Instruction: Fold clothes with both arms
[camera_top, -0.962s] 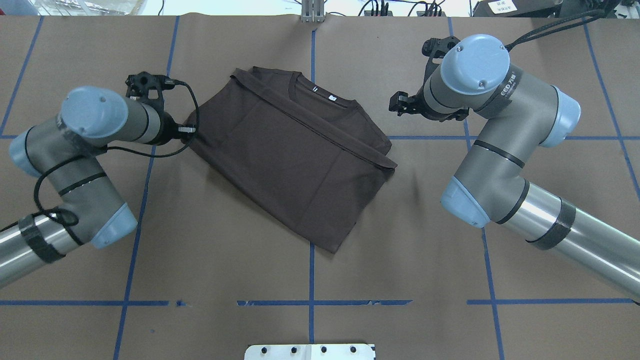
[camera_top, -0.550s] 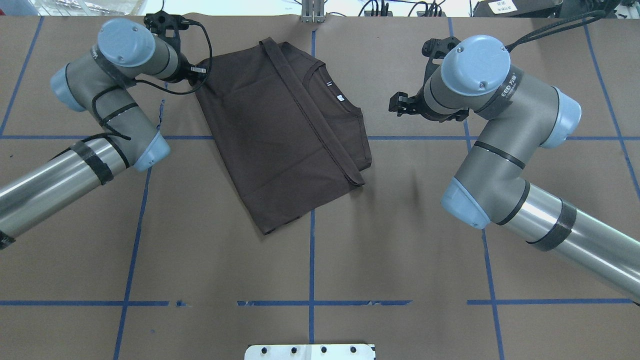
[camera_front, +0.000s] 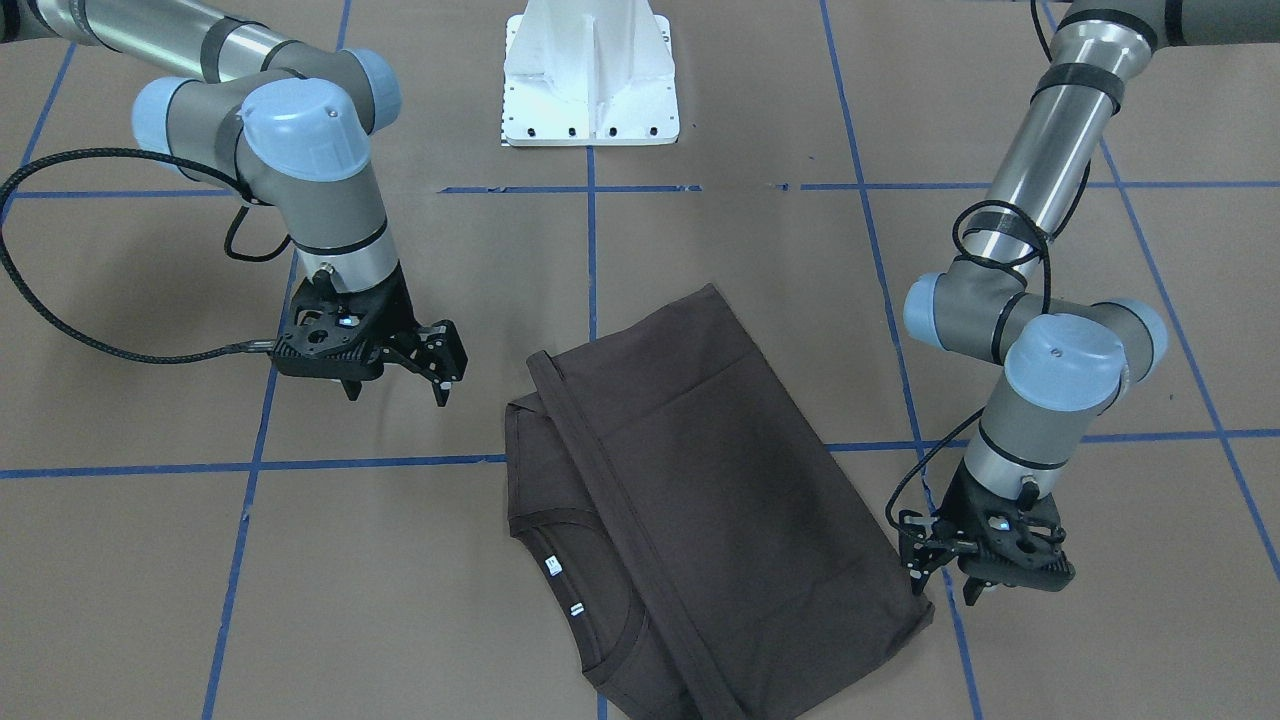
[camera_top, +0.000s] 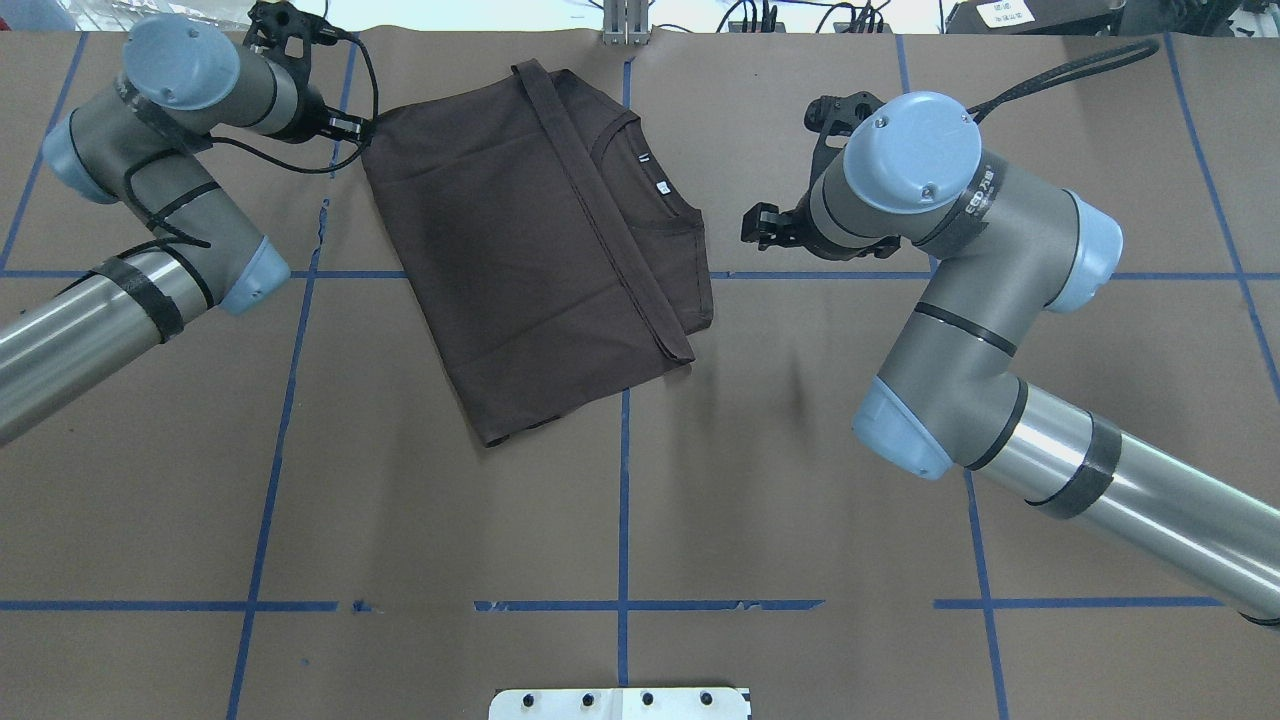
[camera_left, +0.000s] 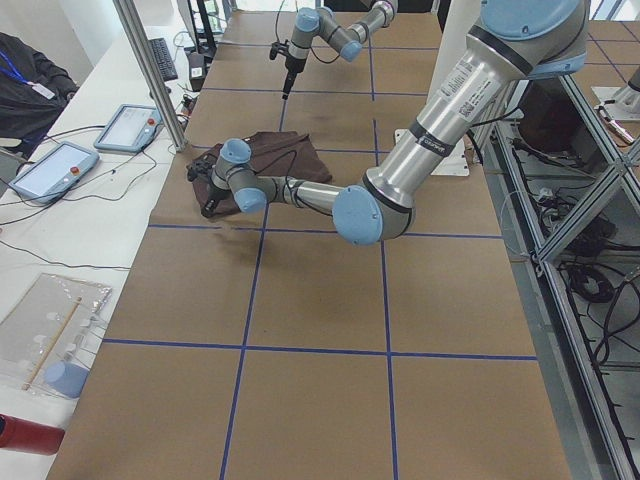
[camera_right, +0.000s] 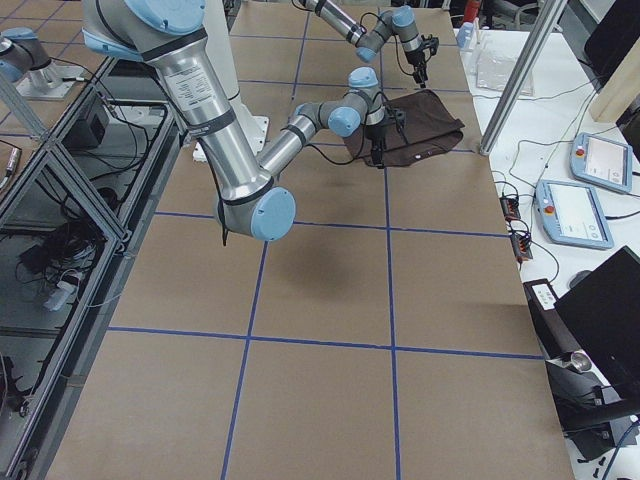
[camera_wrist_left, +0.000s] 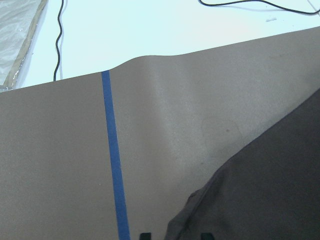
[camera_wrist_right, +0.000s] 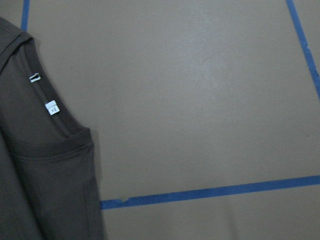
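Logging the dark brown T-shirt (camera_top: 520, 260) lying flat and folded on the brown-papered table (camera_top: 800, 500), in the far half, mostly on the left arm's (camera_top: 150, 200) side of the centre blue tape line (camera_top: 623, 500), and sitting at a slant to the grid. Noting a hemmed, folded-over edge running diagonally across the top layer. Noting the ribbed collar (camera_wrist_right: 65, 120) and two white neck tags (camera_wrist_right: 51, 107) showing on the side facing the right arm (camera_top: 960, 300).

Finding the left tool (camera_top: 352, 126) sitting low at the shirt's far corner, touching or all but touching the cloth. Seeing, in the left wrist view, two black fingertips (camera_wrist_left: 145, 235) peeking in at the bottom edge with a gap between them and the bunched shirt corner lying in that gap. Seeing the jaws opening to release the cloth.

Finding the right tool (camera_top: 752, 226) hovering over bare table near the collar-side edge, apart from the cloth, jaws spread, gripping nothing. Getting only collar, tags, bare paper and blue tape in the right wrist view.

Noting the white pedestal (camera_front: 590, 70) standing at the robot's edge of the table, well apart from the shirt
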